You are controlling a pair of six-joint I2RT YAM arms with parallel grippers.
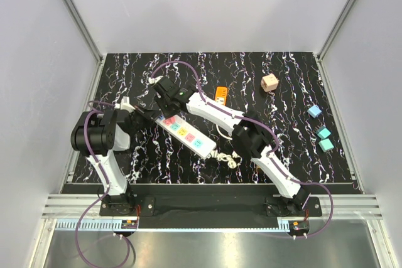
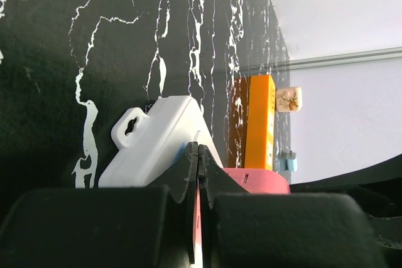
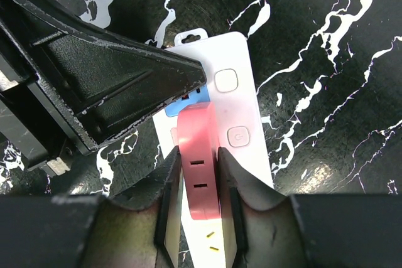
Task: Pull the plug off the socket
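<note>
The socket, a long white power strip (image 1: 188,135) with coloured outlets and a coiled cord (image 1: 229,157), lies diagonally at mid-table. My right gripper (image 1: 168,101) is over its far-left end. In the right wrist view it (image 3: 198,155) is shut on a pink plug (image 3: 200,183) standing on the strip (image 3: 235,92). I cannot tell whether the plug is still seated. My left gripper (image 1: 149,112) is shut, its tips (image 2: 198,154) against the strip's end (image 2: 154,142) beside the plug (image 2: 254,180). Its black finger (image 3: 125,86) shows in the right wrist view.
A shorter orange power strip (image 1: 220,95) lies just behind the white one and shows in the left wrist view (image 2: 259,123). A wooden cube (image 1: 269,83) sits at the back. A blue cube (image 1: 314,111) and two teal cubes (image 1: 325,138) sit at the right.
</note>
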